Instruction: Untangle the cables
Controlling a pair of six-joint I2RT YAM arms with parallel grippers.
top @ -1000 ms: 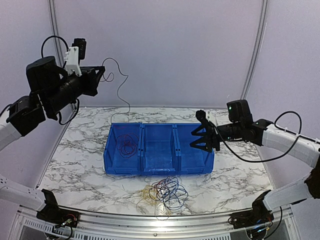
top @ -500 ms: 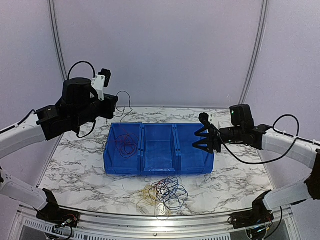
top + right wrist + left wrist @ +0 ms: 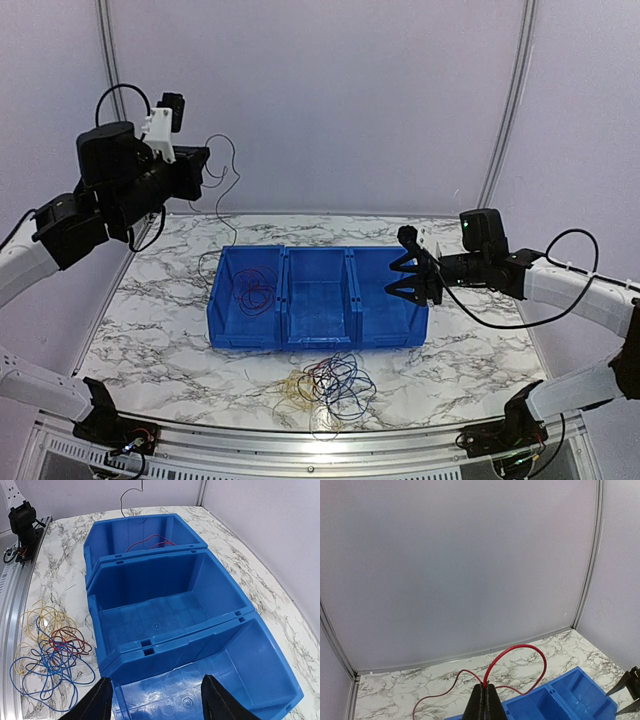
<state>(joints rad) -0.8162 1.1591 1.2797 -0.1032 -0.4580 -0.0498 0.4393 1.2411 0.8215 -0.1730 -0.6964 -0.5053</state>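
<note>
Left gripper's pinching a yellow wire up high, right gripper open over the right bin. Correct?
No: the wire in the left gripper is red, not yellow; the left wrist view shows it. The right gripper is open over the right bin.

Legible markings: none. No text, label, brand mark, number or sign can be read on the blue bin (image 3: 318, 300) or on anything around it, in any of the three views.
</note>
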